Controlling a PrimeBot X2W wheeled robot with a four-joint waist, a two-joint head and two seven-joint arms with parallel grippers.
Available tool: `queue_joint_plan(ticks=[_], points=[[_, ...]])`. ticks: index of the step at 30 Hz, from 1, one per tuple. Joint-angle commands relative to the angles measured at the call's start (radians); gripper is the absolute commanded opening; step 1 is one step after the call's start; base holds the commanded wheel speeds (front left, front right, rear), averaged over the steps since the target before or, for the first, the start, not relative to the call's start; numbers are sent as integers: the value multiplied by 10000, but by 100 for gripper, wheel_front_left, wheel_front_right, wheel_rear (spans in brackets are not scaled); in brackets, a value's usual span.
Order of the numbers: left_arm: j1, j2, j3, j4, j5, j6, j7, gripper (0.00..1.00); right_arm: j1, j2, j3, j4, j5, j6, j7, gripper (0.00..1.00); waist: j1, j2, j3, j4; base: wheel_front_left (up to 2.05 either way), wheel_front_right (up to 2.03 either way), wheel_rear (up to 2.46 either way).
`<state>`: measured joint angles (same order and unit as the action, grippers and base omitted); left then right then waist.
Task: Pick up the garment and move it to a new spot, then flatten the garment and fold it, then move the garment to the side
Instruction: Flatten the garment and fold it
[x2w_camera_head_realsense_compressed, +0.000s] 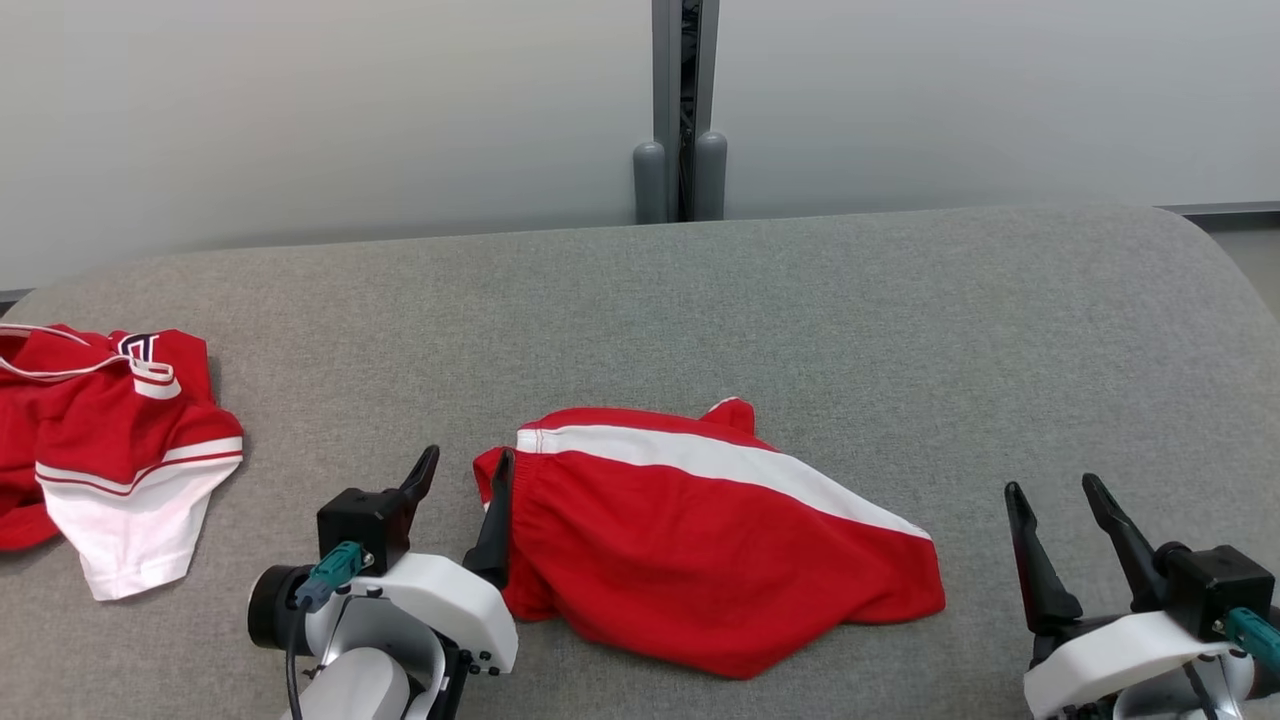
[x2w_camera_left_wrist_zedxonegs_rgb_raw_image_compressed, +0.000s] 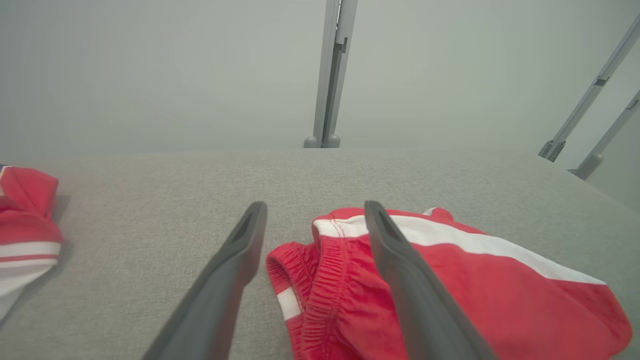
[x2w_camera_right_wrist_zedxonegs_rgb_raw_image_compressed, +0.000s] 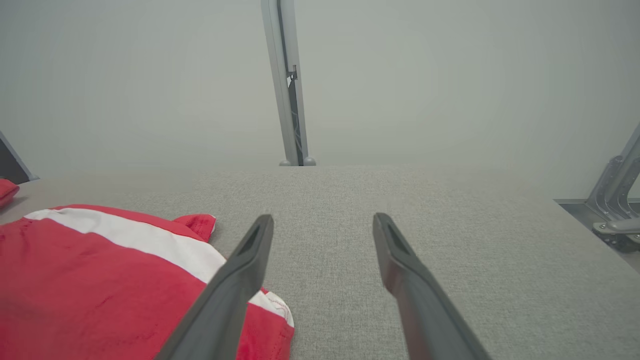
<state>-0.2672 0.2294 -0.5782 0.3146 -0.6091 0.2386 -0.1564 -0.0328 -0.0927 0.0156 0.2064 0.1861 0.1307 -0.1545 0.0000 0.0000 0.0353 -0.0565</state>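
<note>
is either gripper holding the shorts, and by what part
Nothing is held. Left gripper: open, at the waistband end of the red shorts. Right gripper: open, beside their other end.

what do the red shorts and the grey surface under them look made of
Red shorts with white stripe: likely soft matte knit fabric; wrinkled, with a gathered elastic waistband. Grey surface: apparently matte woven upholstery cloth, showing a fine speckled weave.

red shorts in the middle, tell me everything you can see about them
The red shorts look like soft knit fabric, with a broad white stripe along the far side and a gathered elastic waistband at their left end. They lie rumpled and unfolded on the grey padded surface. The open left gripper is at the waistband end, one finger over it; contact is unclear.
</note>
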Motion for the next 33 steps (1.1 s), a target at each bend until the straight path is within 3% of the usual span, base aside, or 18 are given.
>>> queue_joint_plan(ticks=[1, 16, 33], points=[[-162, 26, 39, 66, -14, -5, -60, 100, -83, -33, -41, -128, 17, 1, 70, 100, 0, 0, 9, 12, 0, 0, 0], [164, 51, 246, 79, -3, 280, -640, 100, -517, 119, -70, -1274, -224, 1, 827, 100, 0, 0, -136, 463, 0, 0, 0], [1652, 633, 816, -1441, 43, 928, -994, 100, -166, 332, -274, -1520, -310, 1, 924, 100, 0, 0, -445, 746, 0, 0, 0]])
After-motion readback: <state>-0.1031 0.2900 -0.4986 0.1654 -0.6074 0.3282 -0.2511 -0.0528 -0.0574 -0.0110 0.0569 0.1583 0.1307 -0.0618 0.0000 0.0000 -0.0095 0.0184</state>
